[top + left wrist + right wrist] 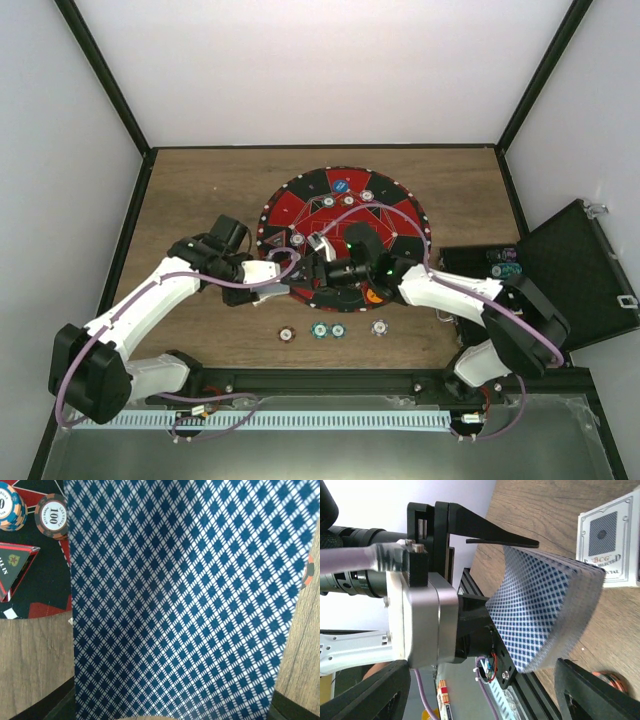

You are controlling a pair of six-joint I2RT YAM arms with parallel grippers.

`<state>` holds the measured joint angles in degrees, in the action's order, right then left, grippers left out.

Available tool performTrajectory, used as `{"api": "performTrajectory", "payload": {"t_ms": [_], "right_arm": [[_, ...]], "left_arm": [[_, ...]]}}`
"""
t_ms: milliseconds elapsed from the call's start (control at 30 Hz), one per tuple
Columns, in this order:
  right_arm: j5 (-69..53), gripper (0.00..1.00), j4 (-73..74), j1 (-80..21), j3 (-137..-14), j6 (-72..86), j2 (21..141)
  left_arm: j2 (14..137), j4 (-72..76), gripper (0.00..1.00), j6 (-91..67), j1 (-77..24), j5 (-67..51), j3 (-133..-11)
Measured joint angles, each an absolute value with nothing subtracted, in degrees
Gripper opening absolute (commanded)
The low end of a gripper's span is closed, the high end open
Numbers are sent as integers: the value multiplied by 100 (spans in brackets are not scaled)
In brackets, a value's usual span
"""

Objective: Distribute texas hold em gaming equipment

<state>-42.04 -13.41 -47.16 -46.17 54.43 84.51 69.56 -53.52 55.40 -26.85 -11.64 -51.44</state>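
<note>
From above, the left arm is reaching from the near-left corner of the counter, elbow bent outward, and is bringing the left gripper to the near-left rim of the round mat. The right arm is stretching in from the near-right corner, forearm lying low across the mat's near edge, so the right gripper is facing the left one, almost touching. Four poker chips are lying in a row by the counter's near edge. Three more chips are sitting on the mat's far side. The black case is standing open at the right edge, with further case chips inside.

In the left wrist view, a deck of cards is filling nearly the whole picture, its blue diamond-patterned back towards the lens. A brown chip and an orange-edged chip are resting on the mat at upper left.

In the right wrist view, the left gripper is pinching the deck edgewise between its narrowed fingers, which is bowing the cards above the wood. A card box is lying flat on the counter just beyond the deck. The right gripper's own fingers are standing wide apart at the bottom corners, holding nothing, with the deck ahead between them.
</note>
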Motion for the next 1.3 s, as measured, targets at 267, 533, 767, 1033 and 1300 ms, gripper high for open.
{"api": "performTrajectory", "payload": {"t_ms": [267,533,767,1033,1300], "right_arm": [[-4305,80,-1367,-4342,-3933,5524,7905],[-4545,80,-1841,-4309,-3850,5822,7961],[-4810,76,-2349,-4309,-3879,6143,8449],[-4978,70,-2779,-4364,-4139,6429,8919],[-5092,56,-3339,-4565,-4434,6777,9522]], "left_arm": [[6886,-5363,4,5500,-2762,-1179,-5247],[6882,-5365,4,5404,-2897,-1192,-5341],[6875,-5363,4,5369,-3013,-1186,-5406],[6871,-5363,4,5352,-3089,-1162,-5411],[6871,-5323,4,5319,-3118,-1118,-5411]]}}
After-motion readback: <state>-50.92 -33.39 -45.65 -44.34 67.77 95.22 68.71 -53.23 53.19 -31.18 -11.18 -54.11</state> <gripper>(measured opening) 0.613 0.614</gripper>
